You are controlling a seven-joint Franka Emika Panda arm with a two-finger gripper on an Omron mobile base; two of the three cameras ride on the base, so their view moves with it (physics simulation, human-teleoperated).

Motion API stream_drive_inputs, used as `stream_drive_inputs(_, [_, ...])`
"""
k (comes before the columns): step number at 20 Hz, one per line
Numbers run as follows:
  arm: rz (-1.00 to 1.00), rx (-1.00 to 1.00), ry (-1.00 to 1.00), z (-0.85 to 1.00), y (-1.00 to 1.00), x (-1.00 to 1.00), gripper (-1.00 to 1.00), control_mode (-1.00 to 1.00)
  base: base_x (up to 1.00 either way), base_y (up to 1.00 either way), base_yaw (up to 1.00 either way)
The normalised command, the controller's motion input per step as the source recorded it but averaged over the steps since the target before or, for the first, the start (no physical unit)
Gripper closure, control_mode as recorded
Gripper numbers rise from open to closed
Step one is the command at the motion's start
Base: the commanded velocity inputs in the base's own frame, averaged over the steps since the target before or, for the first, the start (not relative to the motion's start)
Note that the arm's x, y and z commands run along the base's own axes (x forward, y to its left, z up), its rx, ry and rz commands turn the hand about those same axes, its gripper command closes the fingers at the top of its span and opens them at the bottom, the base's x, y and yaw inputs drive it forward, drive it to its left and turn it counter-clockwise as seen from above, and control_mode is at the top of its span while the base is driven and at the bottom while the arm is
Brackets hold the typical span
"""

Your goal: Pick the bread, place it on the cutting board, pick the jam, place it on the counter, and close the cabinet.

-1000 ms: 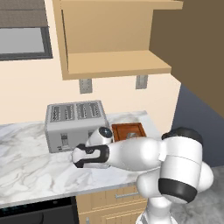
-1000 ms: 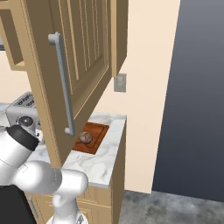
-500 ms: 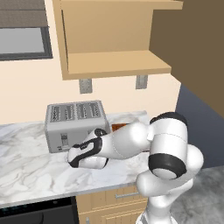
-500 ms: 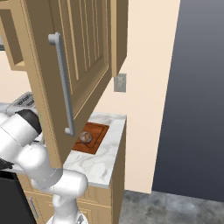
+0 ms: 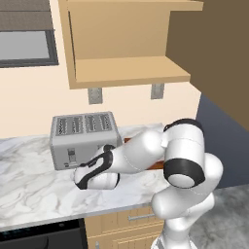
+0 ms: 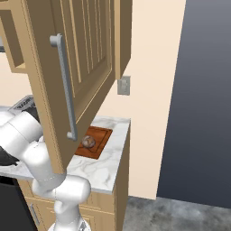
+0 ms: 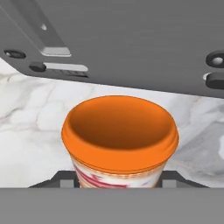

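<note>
My end effector (image 5: 86,179) is clenched around the small squat orange jam jar (image 7: 120,140), held low over the white-and-grey veined marble worktop (image 5: 34,187). It sits just before the silver four-slot toaster (image 5: 83,138).

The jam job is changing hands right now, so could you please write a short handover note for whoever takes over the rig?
Claw: shut on the jam, low in front of the toaster, above the counter; I cannot tell whether the jar touches the marble yet.
Bread: on the cutting board, at the counter's wall end.
Cabinet: shelf bare, door swung wide open.
Done: bread placed; jam out of the cabinet.
Left: set the jam on the counter, release it, then close the cabinet door.
</note>
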Motion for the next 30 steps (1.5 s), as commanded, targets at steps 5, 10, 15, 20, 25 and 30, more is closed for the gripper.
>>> stream_drive_inputs(5, [0.00,0.00,0.00,-0.15,0.02,0.00,1.00,-1.00,0.00,0.00,0.00])
stream_drive_inputs(10, [0.00,0.00,0.01,-0.11,0.01,0.00,1.00,-1.00,0.00,0.00,0.00])
stream_drive_inputs(15, [0.00,0.00,0.04,-0.04,0.00,0.00,-1.00,-1.00,0.00,0.00,0.00])
stream_drive_inputs(20, [0.00,0.00,0.04,-0.02,0.00,0.00,-1.00,-1.00,0.00,0.00,0.00])
stream_drive_inputs(25, [0.00,0.00,0.03,-0.10,0.00,-0.05,-1.00,-1.00,0.00,0.00,0.00])
stream_drive_inputs(30, [0.00,0.00,0.02,-0.08,0.00,-0.16,-1.00,-1.00,0.00,0.00,0.00])
